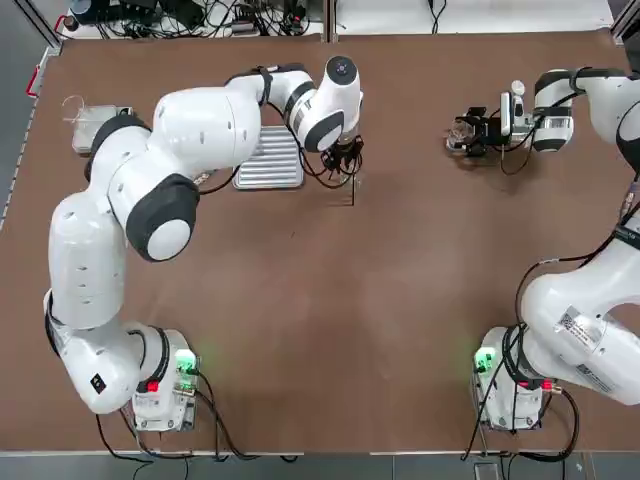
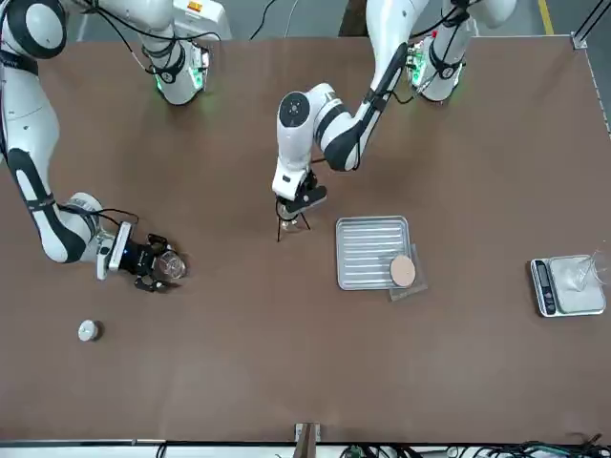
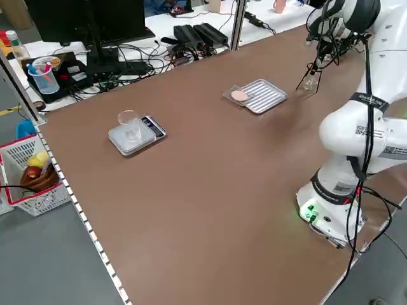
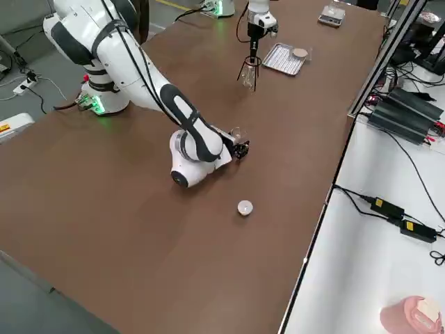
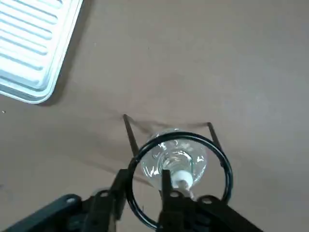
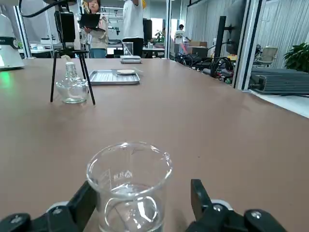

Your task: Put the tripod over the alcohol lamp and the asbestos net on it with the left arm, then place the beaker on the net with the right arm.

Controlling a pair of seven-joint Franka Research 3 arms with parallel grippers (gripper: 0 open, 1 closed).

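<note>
The tripod point(image 5: 179, 169) stands over the alcohol lamp point(image 5: 175, 164), left tool point(image 5: 140, 195) narrowly parted at its ring. The right tool point(image 6: 140, 203) brackets the upright beaker point(image 6: 129, 186) on the counter point(image 1: 400, 300), fingers wide. The asbestos net point(image 2: 405, 273) overhangs the tray point(image 2: 368, 250).

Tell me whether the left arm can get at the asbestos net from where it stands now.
Probably yes. The asbestos net lies uncovered at the ribbed tray's corner, across the tray from the left gripper, which is over the tripod and alcohol lamp. Nothing stands between them; the gripper must first clear the tripod ring.
</note>
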